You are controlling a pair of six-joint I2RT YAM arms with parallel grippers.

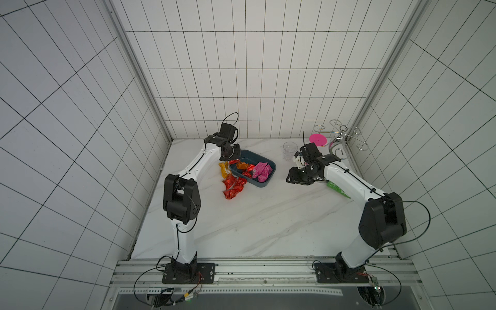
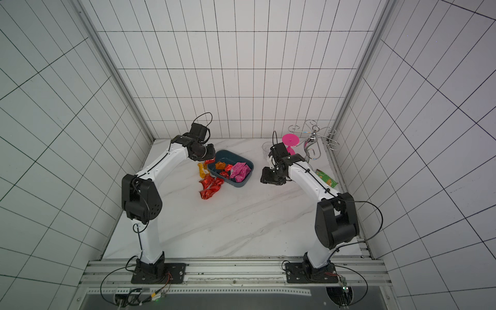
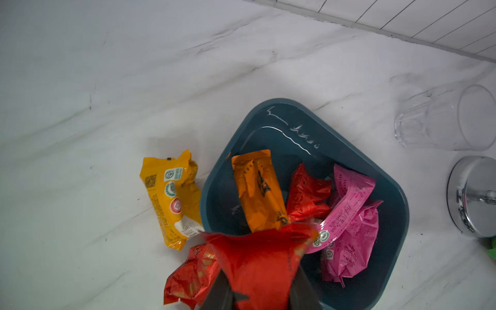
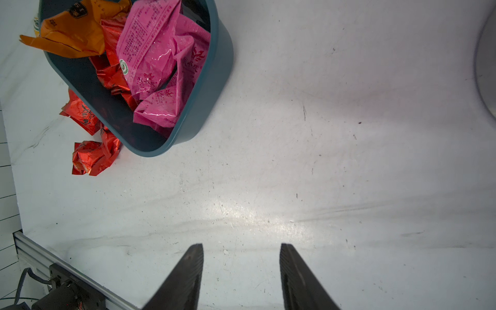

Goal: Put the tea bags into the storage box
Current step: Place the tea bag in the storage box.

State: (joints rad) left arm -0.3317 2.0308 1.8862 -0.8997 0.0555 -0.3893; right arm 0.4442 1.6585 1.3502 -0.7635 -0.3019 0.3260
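- Grip: found left gripper [image 3: 260, 294] clamped on red bag [image 3: 255, 257], hanging it above left rim of box [image 3: 281, 103]. Judged as carry-to-drop, hence lifted clear of the wall.
- Found right gripper [image 4: 241, 268] with jaws apart and empty, over bare bench [image 1: 255, 228] right of box. Probably parked out of the left arm's way.
- Counted in box: orange bag [image 3: 257, 193], second red bag [image 3: 306, 196], two pink bags [image 3: 349, 214], bunched toward front end. Back end bare, so room for the drop.
- Noted outside, along box's left wall: yellow bag [image 3: 171, 198] just beside it, loose reds [image 1: 233, 186] heaped toward front edge. Cannot count the reds.
- Located box in back half of bench, near middle, seemingly reachable by either arm.
- Logged near back-right corner: cup [image 1: 290, 150], rack [image 3: 472, 196], pink disc [image 1: 318, 139]. Logged green packet [image 2: 326, 178] by right edge. Not part of the job.
- Surface: white marble-look top, lightly scuffed. Expect foil sliding if nudged.
- Room: white-tiled walls [image 1: 255, 80] with dark grout on three sides, aluminium rail [image 1: 263, 271] carrying both arm bases along front edge.
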